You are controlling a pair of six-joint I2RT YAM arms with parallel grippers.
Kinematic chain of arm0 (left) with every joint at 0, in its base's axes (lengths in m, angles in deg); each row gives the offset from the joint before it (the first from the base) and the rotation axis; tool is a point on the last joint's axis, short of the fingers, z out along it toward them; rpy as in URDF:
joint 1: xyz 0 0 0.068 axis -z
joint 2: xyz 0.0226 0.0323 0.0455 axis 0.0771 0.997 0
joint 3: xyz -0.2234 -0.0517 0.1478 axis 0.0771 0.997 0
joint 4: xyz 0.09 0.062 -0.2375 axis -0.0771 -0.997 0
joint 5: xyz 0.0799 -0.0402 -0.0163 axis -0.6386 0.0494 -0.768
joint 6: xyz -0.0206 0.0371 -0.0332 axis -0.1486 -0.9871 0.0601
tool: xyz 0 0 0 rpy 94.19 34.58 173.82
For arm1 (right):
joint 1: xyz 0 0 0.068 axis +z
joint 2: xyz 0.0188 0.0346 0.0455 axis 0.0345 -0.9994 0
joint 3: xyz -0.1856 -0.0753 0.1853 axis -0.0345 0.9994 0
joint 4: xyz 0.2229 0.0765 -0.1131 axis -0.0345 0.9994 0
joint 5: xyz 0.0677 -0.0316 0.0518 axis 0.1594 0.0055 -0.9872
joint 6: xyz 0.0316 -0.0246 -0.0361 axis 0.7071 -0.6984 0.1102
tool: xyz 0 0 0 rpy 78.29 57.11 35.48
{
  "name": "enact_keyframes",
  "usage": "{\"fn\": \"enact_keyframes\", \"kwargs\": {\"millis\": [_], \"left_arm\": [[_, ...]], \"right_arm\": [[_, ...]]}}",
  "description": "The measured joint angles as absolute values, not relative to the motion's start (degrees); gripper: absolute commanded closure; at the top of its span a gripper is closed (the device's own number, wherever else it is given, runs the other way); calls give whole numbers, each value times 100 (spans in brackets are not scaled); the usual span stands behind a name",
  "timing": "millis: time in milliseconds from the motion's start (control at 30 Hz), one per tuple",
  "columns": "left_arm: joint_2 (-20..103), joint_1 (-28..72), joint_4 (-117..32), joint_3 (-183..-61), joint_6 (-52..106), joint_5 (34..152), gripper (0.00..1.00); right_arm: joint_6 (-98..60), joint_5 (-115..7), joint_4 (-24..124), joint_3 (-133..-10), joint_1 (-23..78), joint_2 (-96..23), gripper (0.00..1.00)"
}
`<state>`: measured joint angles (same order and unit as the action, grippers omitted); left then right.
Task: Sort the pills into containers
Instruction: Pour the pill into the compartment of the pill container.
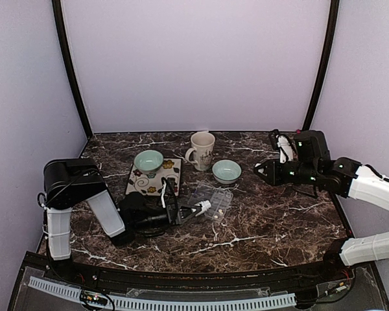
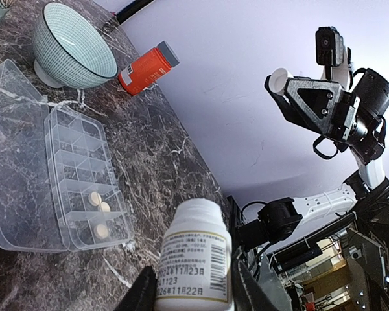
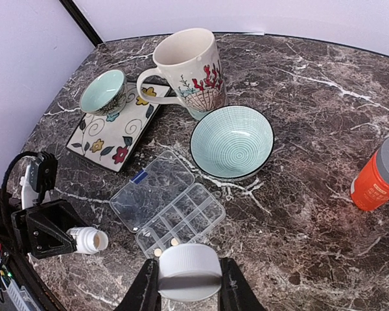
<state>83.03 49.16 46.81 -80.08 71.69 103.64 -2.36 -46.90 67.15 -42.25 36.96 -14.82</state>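
On the label (image 2: 193, 272) of the white bottle (image 2: 196, 223), at 6 o'clock in the left wrist view: fine Chinese print, too small to read. Below it, reads "年11月23日", then "1123", then "26年11月22日", the leading digits cut off. Barcode (image 2: 218, 280) at the label's 3 o'clock edge. On the orange bottle (image 2: 147, 69), toward 11 o'clock: pale print, not legible.

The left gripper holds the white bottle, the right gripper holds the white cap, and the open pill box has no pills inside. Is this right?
One thing is wrong: the open pill box holds three pills, as the left wrist view shows. The left gripper does hold the white bottle, the right gripper the white cap.
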Motion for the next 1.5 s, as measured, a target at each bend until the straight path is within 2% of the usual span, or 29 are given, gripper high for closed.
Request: {"fn": "enact_keyframes", "kwargs": {"millis": [1500], "left_arm": [[8316,5288,3807,-8150,7095,9396,100]], "right_arm": [[-118,-4924,6715,-3967,3606,-1128,98]]}}
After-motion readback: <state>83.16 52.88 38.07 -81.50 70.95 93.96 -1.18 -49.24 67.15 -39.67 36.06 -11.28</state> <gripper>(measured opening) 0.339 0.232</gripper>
